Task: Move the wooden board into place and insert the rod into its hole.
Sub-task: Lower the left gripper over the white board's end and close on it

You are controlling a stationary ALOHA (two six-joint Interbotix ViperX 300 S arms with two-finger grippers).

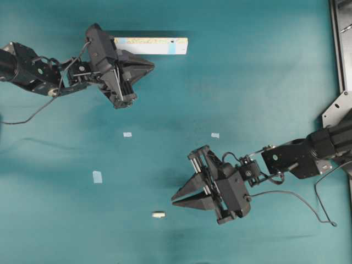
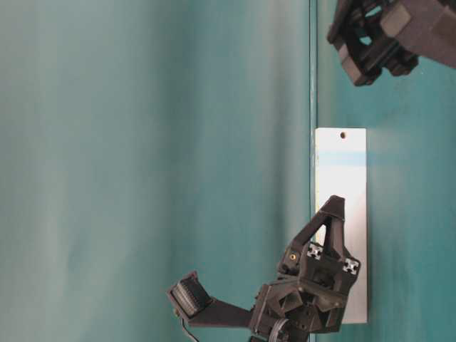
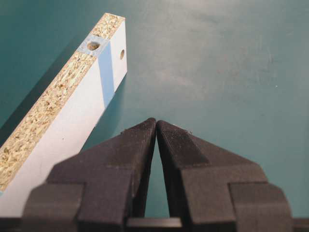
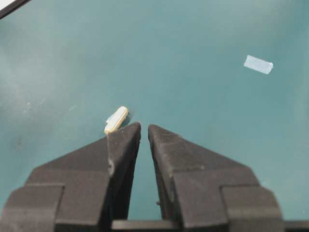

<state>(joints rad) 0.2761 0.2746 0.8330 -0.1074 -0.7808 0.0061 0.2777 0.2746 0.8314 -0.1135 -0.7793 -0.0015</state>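
1. Overhead view: the wooden board (image 1: 151, 45) stands on its edge at top centre of the teal table (image 1: 247, 82), a blue tape band (image 1: 172, 48) near its right end. The left gripper (image 1: 147, 65) sits just below the board, tips pressed together, holding nothing. The right gripper (image 1: 177, 198) is lower right, tips nearly together, empty. The rod (image 1: 158, 215) lies on the table just left of and below the right gripper, apart from it. Three tape squares (image 1: 97, 176) are scattered mid-table.
2. Table-level view: the board's pale face (image 2: 342, 214) shows with the hole (image 2: 343, 135) near its far end. The left gripper (image 2: 333, 203) is in front of it; whether they touch cannot be told. Part of the right arm (image 2: 385, 35) shows at the top corner.
3. Left wrist view: fingertips (image 3: 145, 130) meet, nothing between them. The board (image 3: 72, 111) is to the left with its chipboard edge up.
4. Right wrist view: fingers (image 4: 128, 137) stand a narrow slit apart, empty. The rod (image 4: 116, 120) lies just beyond the left fingertip.
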